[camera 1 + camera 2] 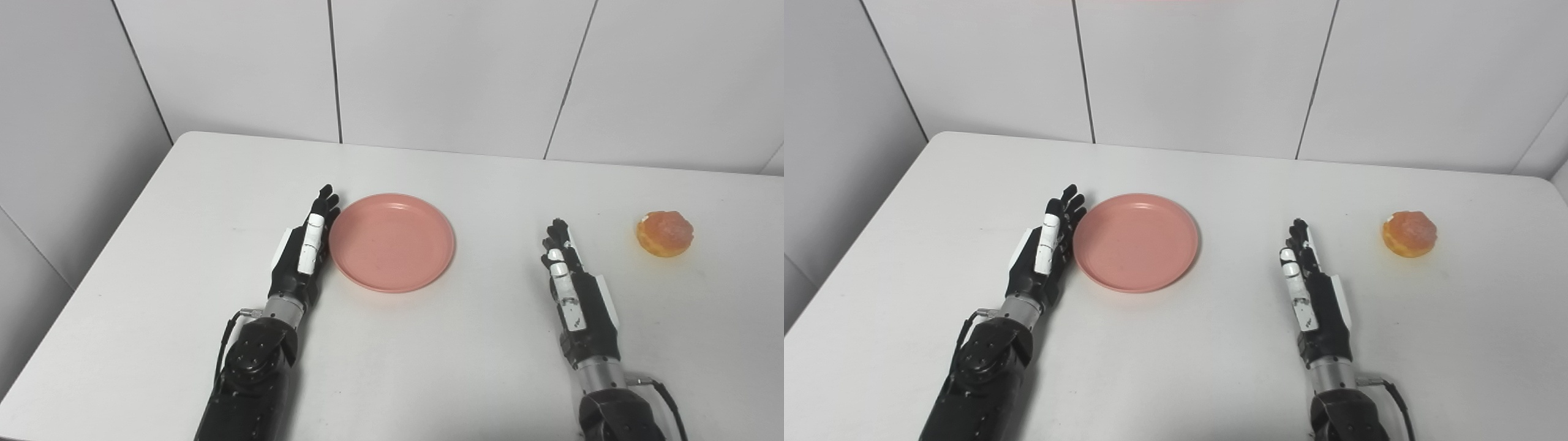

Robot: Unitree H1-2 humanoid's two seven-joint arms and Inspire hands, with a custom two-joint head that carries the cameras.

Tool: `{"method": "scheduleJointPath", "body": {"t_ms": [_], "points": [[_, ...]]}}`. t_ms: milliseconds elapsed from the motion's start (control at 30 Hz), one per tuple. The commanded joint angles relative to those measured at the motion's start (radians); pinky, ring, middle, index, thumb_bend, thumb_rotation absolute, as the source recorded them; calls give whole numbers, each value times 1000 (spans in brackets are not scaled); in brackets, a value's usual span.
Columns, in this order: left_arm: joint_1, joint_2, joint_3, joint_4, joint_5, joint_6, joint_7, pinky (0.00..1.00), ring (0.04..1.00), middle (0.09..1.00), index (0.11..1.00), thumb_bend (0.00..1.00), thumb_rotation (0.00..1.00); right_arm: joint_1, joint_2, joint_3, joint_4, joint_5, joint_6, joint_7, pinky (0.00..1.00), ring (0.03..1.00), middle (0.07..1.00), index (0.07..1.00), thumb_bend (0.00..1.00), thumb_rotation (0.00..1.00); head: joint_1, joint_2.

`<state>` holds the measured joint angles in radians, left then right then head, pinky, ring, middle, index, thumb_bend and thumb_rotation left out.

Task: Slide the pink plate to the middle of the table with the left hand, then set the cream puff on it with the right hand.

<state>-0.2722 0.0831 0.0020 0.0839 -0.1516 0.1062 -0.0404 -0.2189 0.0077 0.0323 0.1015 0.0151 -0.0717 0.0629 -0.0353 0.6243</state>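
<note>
The pink plate lies flat on the white bench, a little left of the bench's middle and bare inside. The left hand stands on edge right against the plate's left rim, its fingers straight and held together, pointing toward the far wall; it grips nothing, and the palm side faces the plate. Whether it actually touches the rim or sits just beside it cannot be told. The right hand is well to the right of the plate, also on edge with fingers extended and together, holding nothing. The cream puff, golden with a pale glazed top, sits on the bench far to the right of the plate, beyond the right hand and apart from it.
</note>
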Motion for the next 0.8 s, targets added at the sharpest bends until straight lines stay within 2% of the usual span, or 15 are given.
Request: {"method": "scheduleJointPath", "body": {"t_ms": [0, 33, 100, 200, 300, 367, 467, 567, 767], "points": [[5, -13, -19, -24, -16, 16, -42, 1000, 994, 997, 1000, 771, 1000, 12, 20, 12, 21, -10, -51, -10, 1000, 992, 992, 989, 625, 895, -30, 0], [11, -13, -23, -27, -21, 17, -51, 1000, 996, 998, 1000, 774, 1000, 11, 24, 13, 20, -13, -51, -14, 1000, 992, 992, 988, 618, 894, -30, 0], [26, -20, -27, -43, -36, 30, -65, 1000, 1000, 1000, 1000, 775, 1000, 9, 32, 22, 19, -29, -47, -25, 1000, 995, 994, 988, 612, 891, -80, 0], [42, -26, -27, -58, -49, 42, -72, 1000, 1000, 1000, 1000, 775, 1000, 7, 43, 31, 12, -51, -30, -42, 1000, 993, 991, 984, 640, 893, -117, -1], [55, -31, -23, -68, -54, 41, -72, 1000, 999, 996, 997, 770, 977, 6, 57, 37, 13, -56, -25, -52, 1000, 993, 989, 982, 599, 892, -150, -2], [61, -39, -19, -71, -58, 35, -70, 1000, 994, 984, 985, 770, 946, 5, 63, 37, 14, -55, -25, -54, 1000, 995, 990, 980, 578, 891, -158, -3], [71, -54, -19, -59, -51, -13, -70, 989, 977, 962, 952, 765, 910, 5, 69, 40, 10, -68, -16, -63, 1000, 1000, 996, 981, 573, 916, -164, -3], [82, -59, -26, -61, -42, -35, -74, 998, 985, 972, 954, 773, 928, 5, 74, 41, 6, -78, -12, -72, 1000, 1000, 996, 977, 567, 928, -167, -4], [95, -54, -42, -74, -38, -34, -88, 1000, 996, 987, 971, 747, 994, 1, 74, 42, 17, -81, -15, -74, 1000, 1000, 996, 978, 593, 936, -159, -3]]}}
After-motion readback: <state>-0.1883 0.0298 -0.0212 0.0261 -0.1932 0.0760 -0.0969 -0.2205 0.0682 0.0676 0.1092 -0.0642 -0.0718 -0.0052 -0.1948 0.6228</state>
